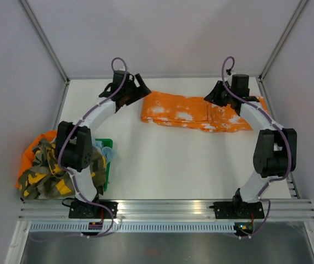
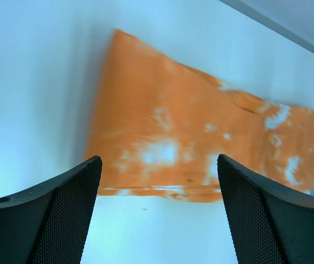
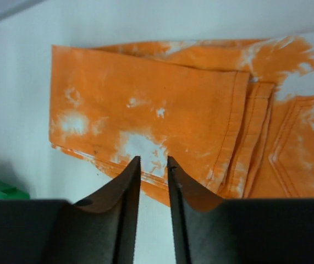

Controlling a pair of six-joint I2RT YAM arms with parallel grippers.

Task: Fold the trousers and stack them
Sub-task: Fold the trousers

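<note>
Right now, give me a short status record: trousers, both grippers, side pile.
trousers: folded into a long strip, flat at the far side of the table
left gripper: open, empty, at the strip's left end
right gripper: jaws nearly together over the near edge; grip unclear
side pile: camouflage garment and green basket, left edge

White matte table top (image 1: 167, 165) seen from above, enclosed on the left, far and right by plain pale grey walls (image 1: 167, 33) that meet at slim aluminium corner posts (image 1: 44, 38). A ribbed aluminium rail (image 1: 167, 208) runs along the near edge, with a slotted strip (image 1: 167, 226) just nearer and, beyond that, what appears to be a dark glossy panel (image 1: 167, 247), too dim to identify. Lighting is even and diffuse, casting only soft shadows on the table top.
</note>
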